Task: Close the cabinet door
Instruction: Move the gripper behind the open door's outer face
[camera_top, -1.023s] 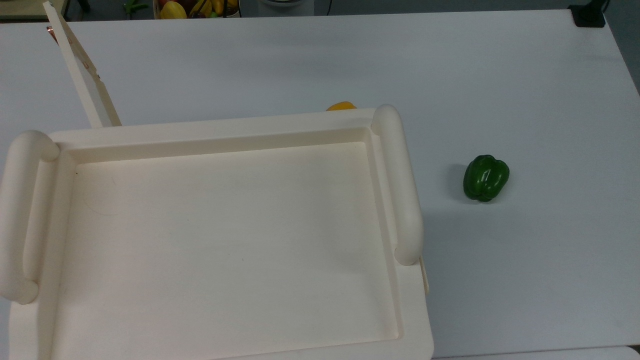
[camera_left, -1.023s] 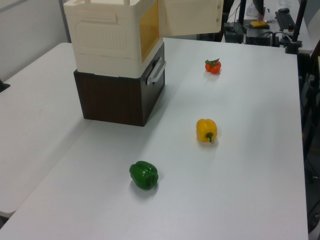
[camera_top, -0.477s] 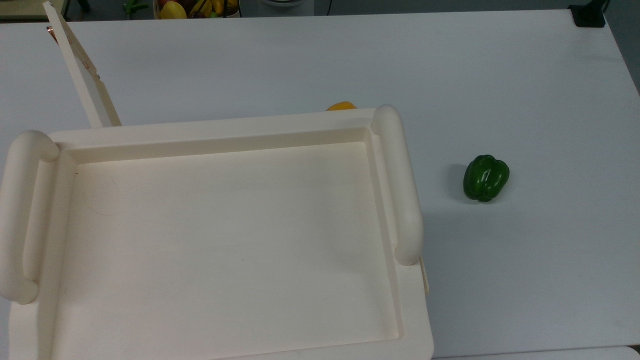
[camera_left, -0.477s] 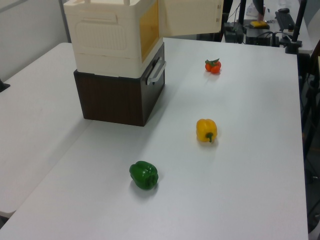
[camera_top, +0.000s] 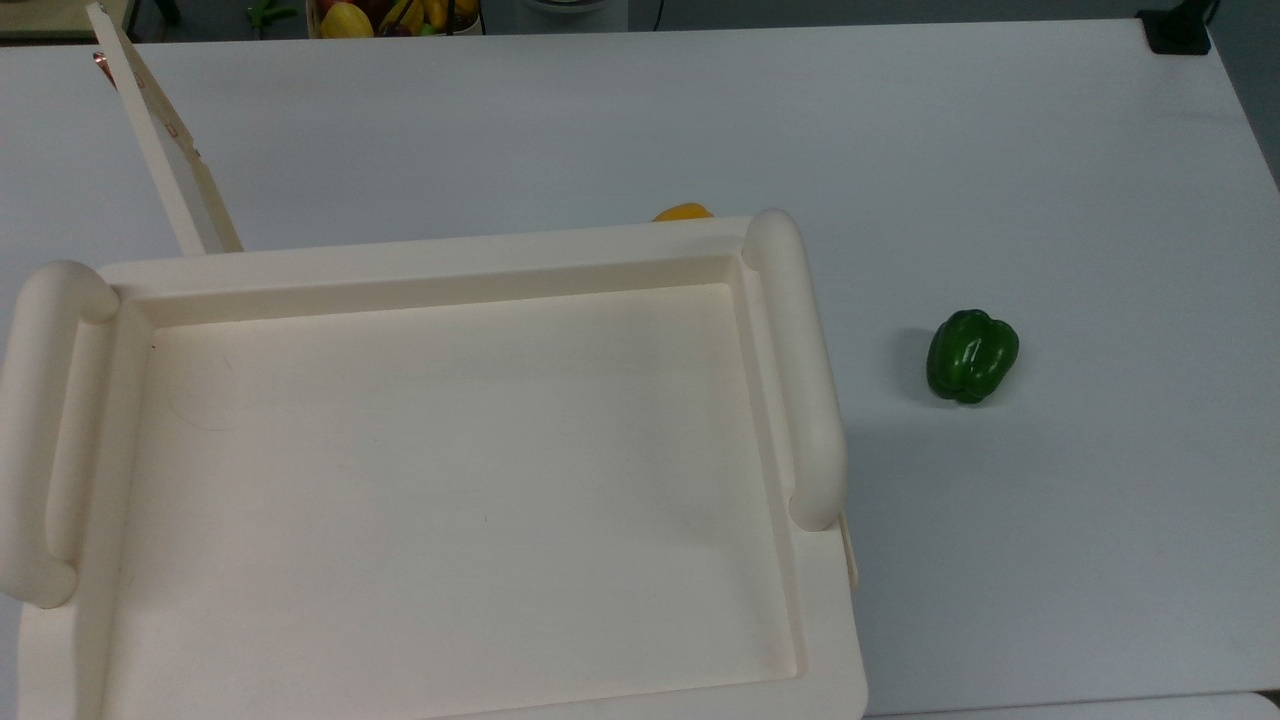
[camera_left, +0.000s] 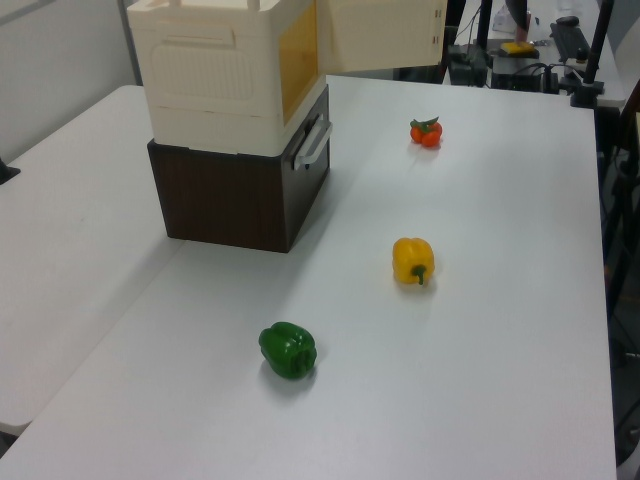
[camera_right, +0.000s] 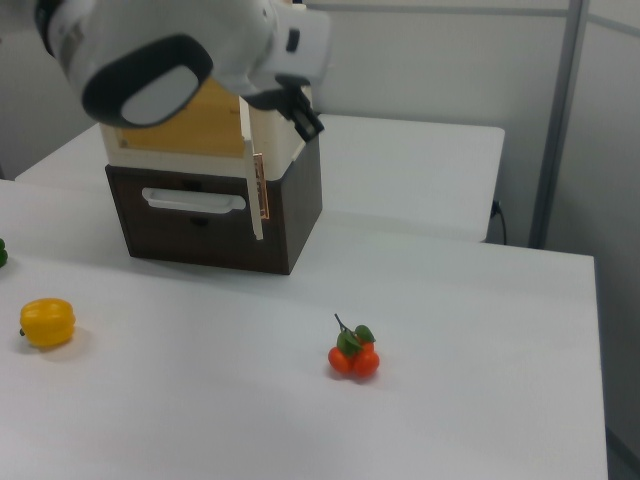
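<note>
Left view, near to far: green pepper (camera_left: 288, 350) on table (camera_left: 500, 400), well in front of cabinet (camera_left: 215, 80). Yellow pepper (camera_left: 413, 260) next, off cabinet's front-right. Cabinet sits on a dark drawer unit (camera_left: 225, 195). Tomatoes (camera_left: 426, 131) farther back, beside cabinet. Door (camera_left: 385, 35) stands swung wide open, hinged at cabinet's far front corner, amber inside showing. Right view: arm (camera_right: 170, 50) looms over cabinet top; dark part by door's top edge is prob. the gripper (camera_right: 300, 115). Can't tell its state.
</note>
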